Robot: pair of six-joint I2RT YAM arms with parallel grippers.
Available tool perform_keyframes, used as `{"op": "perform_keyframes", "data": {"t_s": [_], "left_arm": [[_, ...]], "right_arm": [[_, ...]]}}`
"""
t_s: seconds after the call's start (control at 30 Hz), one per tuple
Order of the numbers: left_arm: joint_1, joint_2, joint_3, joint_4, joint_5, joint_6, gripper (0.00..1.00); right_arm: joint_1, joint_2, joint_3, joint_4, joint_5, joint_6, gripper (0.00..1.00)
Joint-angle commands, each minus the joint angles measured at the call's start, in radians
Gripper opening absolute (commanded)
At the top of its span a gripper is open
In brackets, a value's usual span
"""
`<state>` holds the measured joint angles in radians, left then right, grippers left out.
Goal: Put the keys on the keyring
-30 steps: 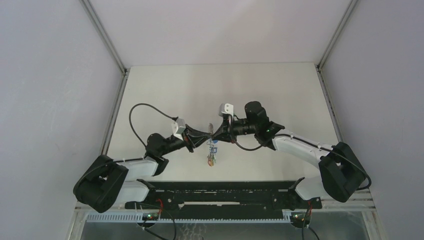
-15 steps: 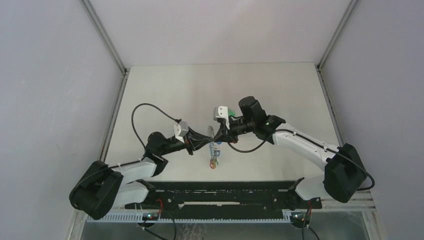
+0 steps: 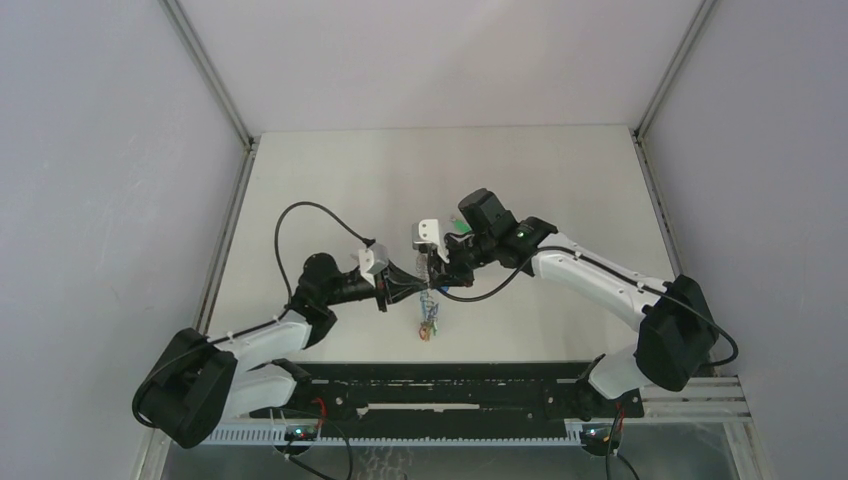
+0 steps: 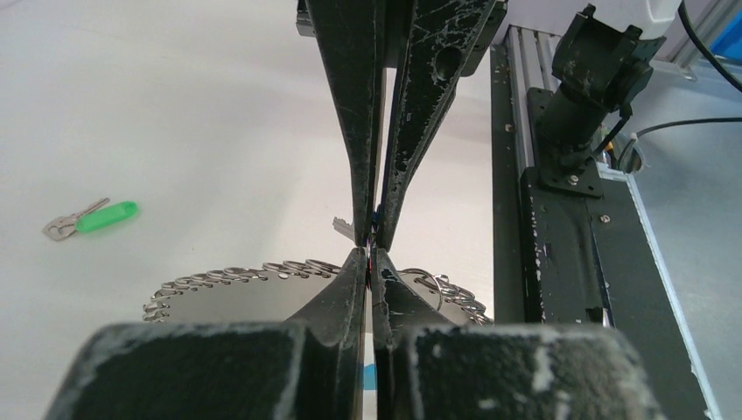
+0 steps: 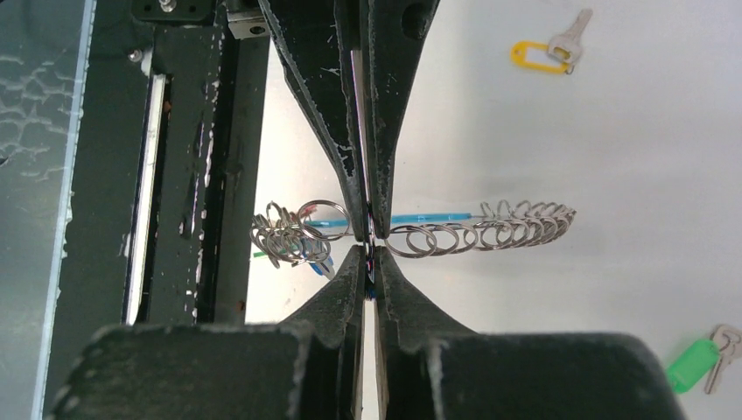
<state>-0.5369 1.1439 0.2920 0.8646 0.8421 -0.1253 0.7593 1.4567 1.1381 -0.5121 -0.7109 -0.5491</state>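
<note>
Both grippers meet tip to tip above the table's middle. The left gripper point(image 3: 418, 284) point(image 4: 371, 259) is shut on the keyring's wire. The keyring point(image 3: 428, 318) point(image 4: 236, 276) point(image 5: 490, 233) hangs there, strung with several small silver rings and a turquoise sleeve point(image 5: 429, 218). Opposite, the right gripper point(image 3: 438, 268) point(image 5: 369, 255) is shut on something thin and blue, apparently the blue key. A silver blade point(image 4: 343, 229) sticks out beside its fingers point(image 4: 420, 131). A green key point(image 4: 103, 216) point(image 5: 696, 360) and a yellow key point(image 5: 535, 56) lie loose on the table.
A black rail point(image 3: 440, 385) point(image 4: 560, 262) point(image 5: 184, 175) runs along the table's near edge, in front of the hanging keyring. Grey walls point(image 3: 120, 200) close in the table on the left, right and back.
The right wrist has swung left, and the left wrist has edged right. The meeting point of the tips has barely shifted and the keyring still hangs below.
</note>
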Motion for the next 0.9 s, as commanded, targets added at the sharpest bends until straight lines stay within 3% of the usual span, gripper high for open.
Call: {"op": "perform_keyframes", "data": {"t_s": [0.0, 0.27, 0.57, 0.77, 0.87], "left_arm": [[-0.019, 0.011, 0.068, -0.067, 0.038, 0.060, 0.05], [-0.047, 0.030, 0.103, -0.157, 0.043, 0.116, 0.03], [-0.061, 0.031, 0.074, -0.093, -0.032, 0.104, 0.00], [-0.060, -0.006, 0.017, 0.016, -0.110, 0.065, 0.00], [-0.060, -0.011, 0.000, 0.073, -0.116, 0.035, 0.00]], "right_arm": [[0.021, -0.002, 0.085, -0.031, 0.022, -0.048, 0.00], [0.033, 0.019, 0.121, -0.047, 0.027, -0.054, 0.00], [0.030, -0.026, 0.099, -0.013, 0.036, -0.043, 0.00], [-0.008, -0.163, -0.064, 0.116, 0.022, -0.030, 0.25], [-0.026, -0.218, -0.135, 0.184, 0.011, -0.037, 0.30]]}}
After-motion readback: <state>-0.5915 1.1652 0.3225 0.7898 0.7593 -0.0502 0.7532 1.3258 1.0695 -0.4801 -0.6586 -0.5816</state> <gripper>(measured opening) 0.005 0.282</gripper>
